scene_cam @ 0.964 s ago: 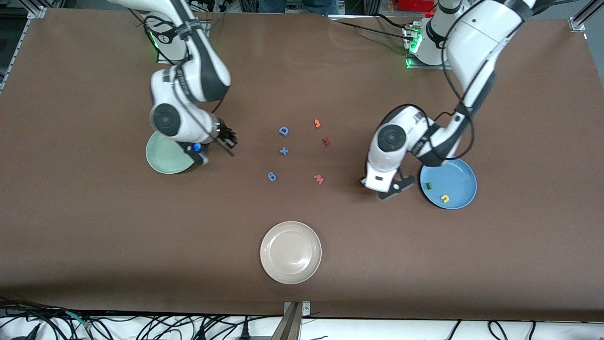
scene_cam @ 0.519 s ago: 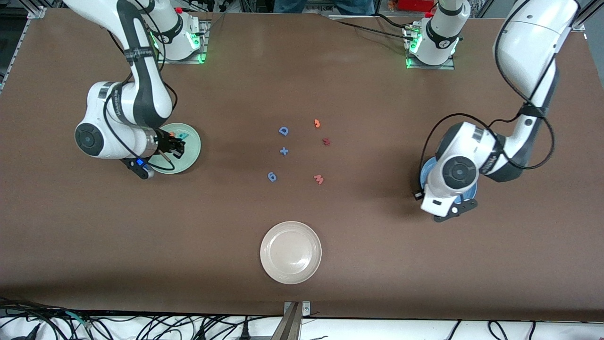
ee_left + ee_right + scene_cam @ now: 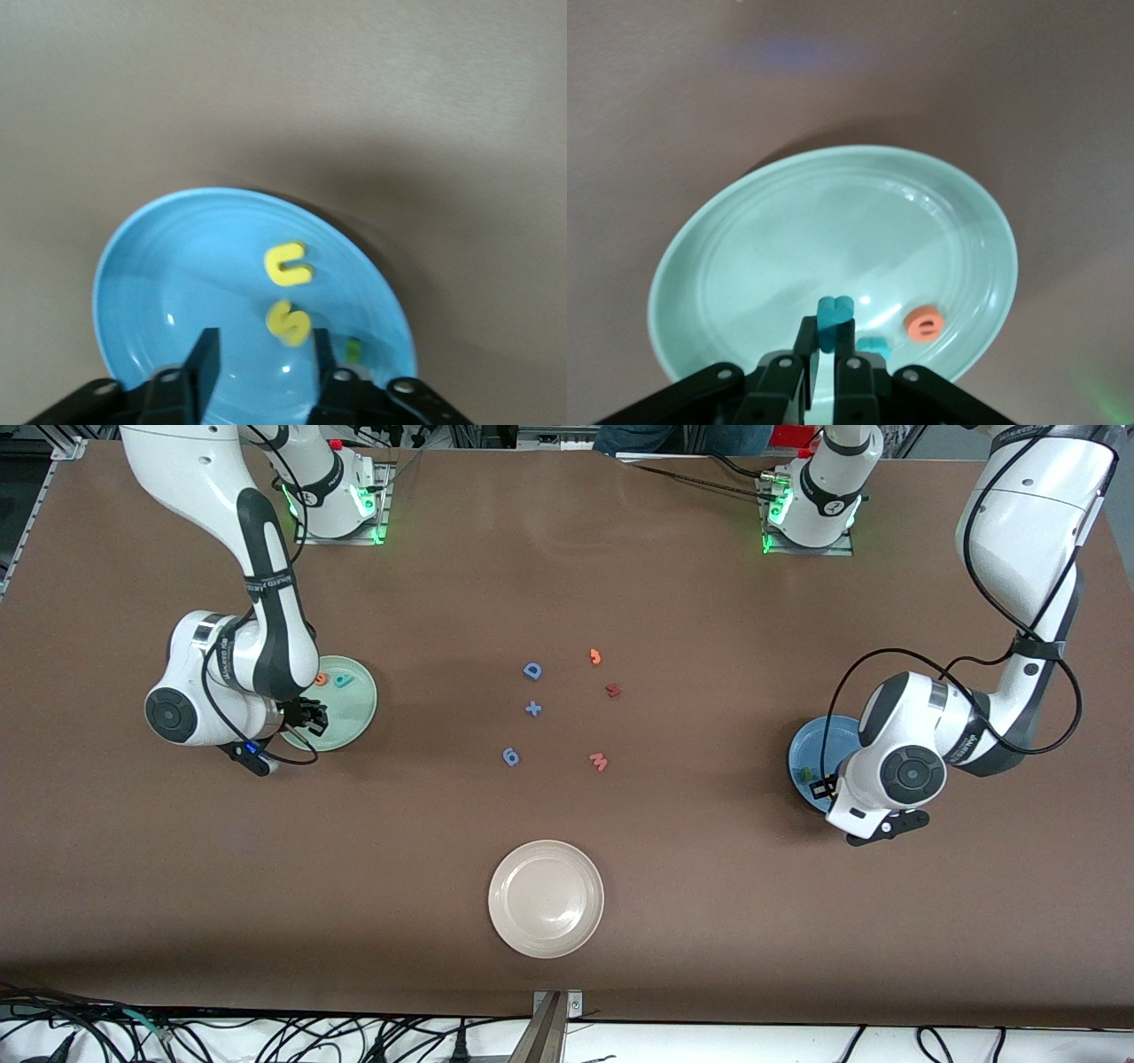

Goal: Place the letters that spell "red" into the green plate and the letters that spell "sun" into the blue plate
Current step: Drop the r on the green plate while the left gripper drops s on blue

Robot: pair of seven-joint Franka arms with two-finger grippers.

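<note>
With both arms parked over their plates, status per item:

right gripper (image 3: 826,367): over the green plate (image 3: 744,257), fingers pinched on a thin teal "r" (image 3: 834,320) that sticks up between the tips.
green plate: toward the right arm's end of the table, partly covered by the right arm in the front view (image 3: 354,710).
orange "e" (image 3: 925,322): lying flat in the green plate near its rim; also seen from the front (image 3: 322,679).
teal "d" (image 3: 344,681): in the green plate just beside the orange "e"; in the right wrist view only a bit of it shows past the fingers (image 3: 874,343).
left gripper (image 3: 261,359): over the blue plate (image 3: 159,266), fingers apart with a moderate gap, nothing between them.
blue plate: toward the left arm's end of the table, partly hidden under the left arm in the front view (image 3: 808,744).
yellow "s" (image 3: 287,321): in the blue plate, in line with the gap between the left fingers.
yellow "u" (image 3: 288,263): in the blue plate, just beside the "s", not touching.
dark green letter (image 3: 353,349): in the blue plate near the rim, shape too small to read.
cream-white plate (image 3: 546,898): nearest the front camera, mid-table.
loose pieces: blue "D" (image 3: 532,670), blue cross (image 3: 532,708), blue "6"-like piece (image 3: 510,756), orange hooked piece (image 3: 595,656), dark red piece (image 3: 612,690), salmon "w" (image 3: 599,761), all on the bare table between the two plates.
</note>
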